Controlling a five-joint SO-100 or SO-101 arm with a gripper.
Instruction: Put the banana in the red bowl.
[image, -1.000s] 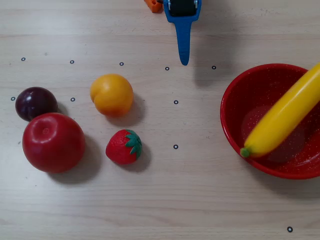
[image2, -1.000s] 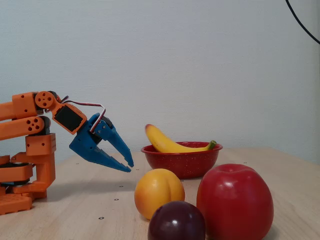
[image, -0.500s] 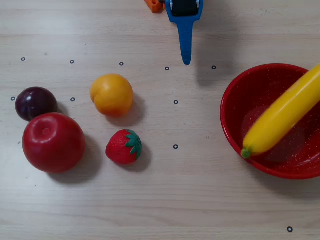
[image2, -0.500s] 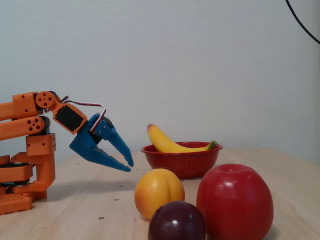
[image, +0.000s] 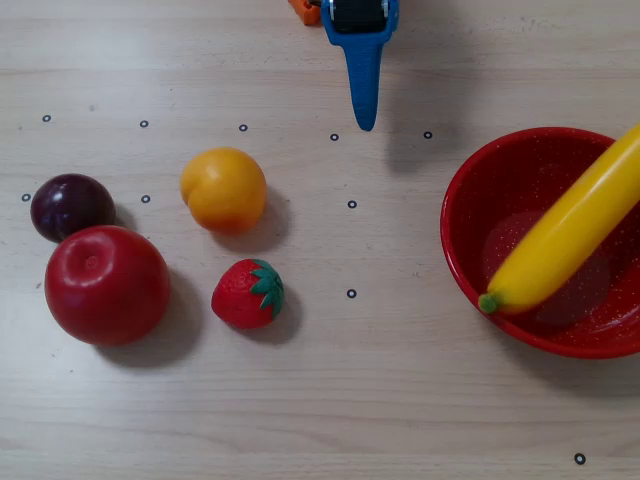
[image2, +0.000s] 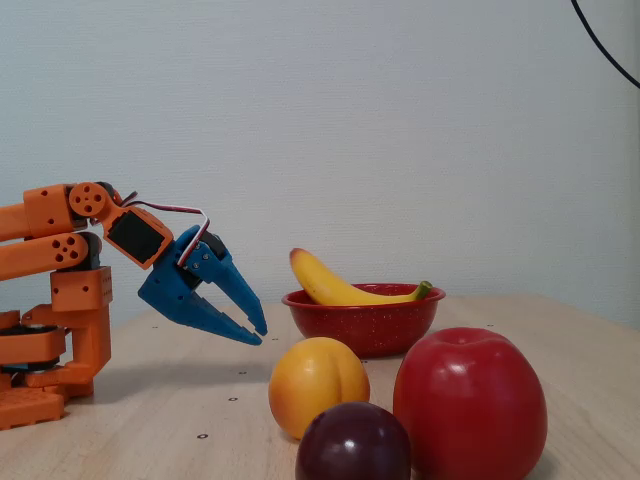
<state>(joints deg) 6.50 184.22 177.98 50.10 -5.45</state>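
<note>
Gripper (image2: 256, 331) empty; banana (image: 570, 227) diagonal, stem lower-left.

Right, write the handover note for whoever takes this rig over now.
Gripper: empty, held above the table clear of every fruit, left of the red bowl in the fixed view; its fingertips look nearly closed, so open or shut is unclear.
Banana: lying in the bowl, one end sticking out over the rim.
Done: banana is in the bowl.
Left: apparently nothing; perhaps park the arm. Apple, plum, orange fruit and strawberry sit on the table.
</note>
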